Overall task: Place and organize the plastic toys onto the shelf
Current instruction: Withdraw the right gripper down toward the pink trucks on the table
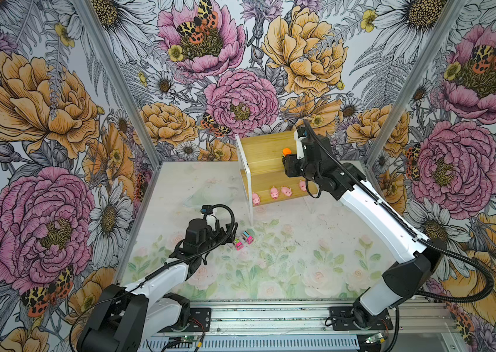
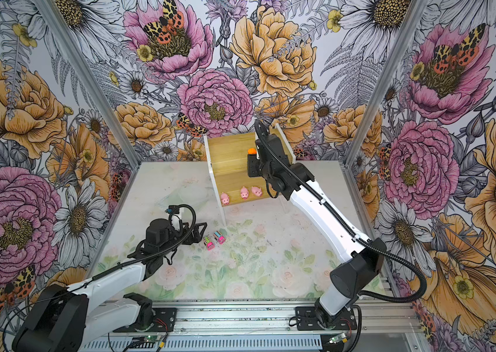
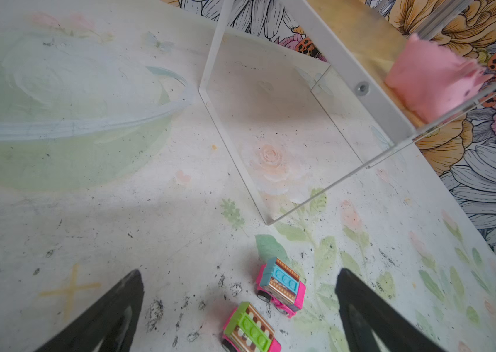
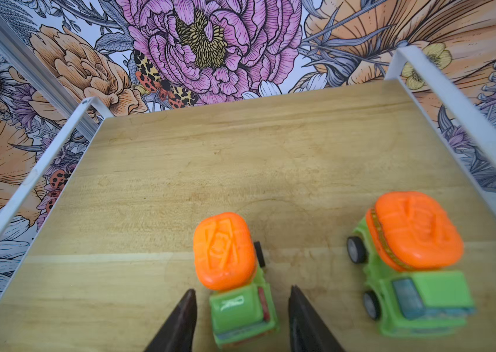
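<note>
One green car [image 4: 242, 300] sits between the right fingers [image 4: 179, 323], touching neither.

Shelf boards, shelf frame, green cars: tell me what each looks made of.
Shelf boards: light wood, probably bamboo, with a matte finish; faint grain and joined strips show. Frame: white and smooth, likely painted metal, though plastic is possible. Green cars: glossy moulded plastic, with orange tops bearing raised relief, and black wheels.
</note>
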You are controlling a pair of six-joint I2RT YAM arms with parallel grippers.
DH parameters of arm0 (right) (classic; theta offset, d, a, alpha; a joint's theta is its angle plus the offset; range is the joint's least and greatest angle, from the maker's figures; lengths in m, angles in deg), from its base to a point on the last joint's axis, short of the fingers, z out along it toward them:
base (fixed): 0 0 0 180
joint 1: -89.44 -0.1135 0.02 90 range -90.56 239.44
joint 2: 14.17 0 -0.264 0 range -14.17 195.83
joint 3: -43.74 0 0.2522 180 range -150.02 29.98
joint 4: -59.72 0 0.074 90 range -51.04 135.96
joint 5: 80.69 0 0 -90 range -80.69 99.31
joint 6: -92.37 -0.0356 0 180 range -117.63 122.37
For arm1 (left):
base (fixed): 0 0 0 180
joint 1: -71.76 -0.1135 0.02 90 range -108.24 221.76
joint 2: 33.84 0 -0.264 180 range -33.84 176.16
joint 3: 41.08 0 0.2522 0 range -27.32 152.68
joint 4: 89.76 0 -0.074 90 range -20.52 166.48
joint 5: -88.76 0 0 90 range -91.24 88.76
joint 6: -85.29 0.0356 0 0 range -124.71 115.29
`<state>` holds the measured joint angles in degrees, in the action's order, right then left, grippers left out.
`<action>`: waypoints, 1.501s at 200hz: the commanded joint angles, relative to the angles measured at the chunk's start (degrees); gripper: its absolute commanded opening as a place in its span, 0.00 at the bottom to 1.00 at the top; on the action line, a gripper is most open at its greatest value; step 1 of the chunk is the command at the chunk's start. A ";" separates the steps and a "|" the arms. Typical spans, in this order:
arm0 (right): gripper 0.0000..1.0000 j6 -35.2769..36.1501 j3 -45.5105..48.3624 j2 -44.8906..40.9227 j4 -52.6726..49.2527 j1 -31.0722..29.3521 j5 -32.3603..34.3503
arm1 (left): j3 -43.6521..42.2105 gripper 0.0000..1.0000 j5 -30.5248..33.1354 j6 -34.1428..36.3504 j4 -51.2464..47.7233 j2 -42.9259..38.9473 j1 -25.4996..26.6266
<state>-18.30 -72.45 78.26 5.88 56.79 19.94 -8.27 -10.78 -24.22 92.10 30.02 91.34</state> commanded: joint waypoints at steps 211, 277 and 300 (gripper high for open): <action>0.70 0.06 61.40 -29.48 36.40 -12.43 -10.08 | 0.06 0.99 0.07 0.27 -2.22 -0.30 -0.72; 0.69 -3.76 67.30 -10.79 55.83 -21.34 -5.00 | -0.81 0.99 0.12 -0.14 -1.47 -0.05 -0.68; 0.69 -2.55 64.38 -5.19 57.65 -22.57 -4.89 | -1.04 0.99 0.07 -0.39 -1.12 -0.27 -0.69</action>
<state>-20.79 -3.91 69.34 55.65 35.31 13.45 -8.36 -10.78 -24.26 90.18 29.75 91.34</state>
